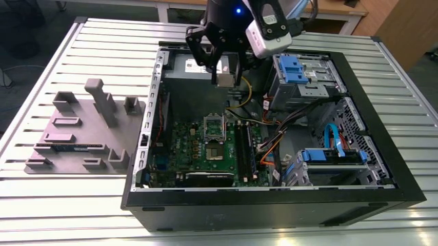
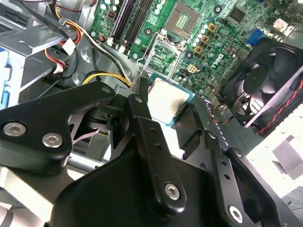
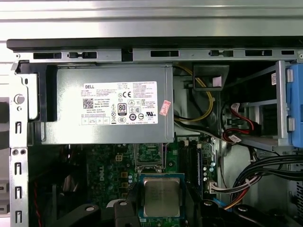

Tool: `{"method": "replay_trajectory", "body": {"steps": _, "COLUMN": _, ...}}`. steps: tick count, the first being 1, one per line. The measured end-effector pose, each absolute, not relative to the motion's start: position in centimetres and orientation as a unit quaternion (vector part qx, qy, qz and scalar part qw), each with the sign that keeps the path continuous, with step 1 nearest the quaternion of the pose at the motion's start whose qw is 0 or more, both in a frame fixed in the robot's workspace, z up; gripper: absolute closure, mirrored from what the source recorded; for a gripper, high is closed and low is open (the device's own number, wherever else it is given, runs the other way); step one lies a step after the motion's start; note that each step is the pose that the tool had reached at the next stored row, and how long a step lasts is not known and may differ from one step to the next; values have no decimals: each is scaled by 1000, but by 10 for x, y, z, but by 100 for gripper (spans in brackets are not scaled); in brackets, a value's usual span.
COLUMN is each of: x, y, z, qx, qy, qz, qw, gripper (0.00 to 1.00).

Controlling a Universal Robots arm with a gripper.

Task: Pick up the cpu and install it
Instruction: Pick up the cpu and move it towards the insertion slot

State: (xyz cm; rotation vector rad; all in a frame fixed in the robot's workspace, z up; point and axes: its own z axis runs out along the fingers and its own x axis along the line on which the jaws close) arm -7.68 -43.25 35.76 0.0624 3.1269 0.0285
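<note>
The gripper [image 1: 224, 76] has the cpu [image 1: 224, 80] pinched by two opposite edges, fingers [image 3: 134, 196] closed down to the chip's width; its silver top shows in both wrist views. The chip hangs above the open case, at the edge of the grey power supply [image 1: 188, 66]. In the exterior view the socket [image 1: 217, 152] lies at 6 o'clock from the chip, well apart, its frame [image 1: 214, 125] swung up. The case wall [image 1: 154, 102] stands at 9 o'clock, the drive cage [image 1: 298, 77] at 3 o'clock, and the cables [image 1: 274, 120] at 4 o'clock.
</note>
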Motion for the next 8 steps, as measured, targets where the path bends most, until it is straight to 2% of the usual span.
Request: {"method": "replay_trajectory", "body": {"steps": 8, "x": -77, "y": -433, "z": 349, "qx": 20, "qy": 1000, "qz": 9, "qw": 7, "gripper": 53}}
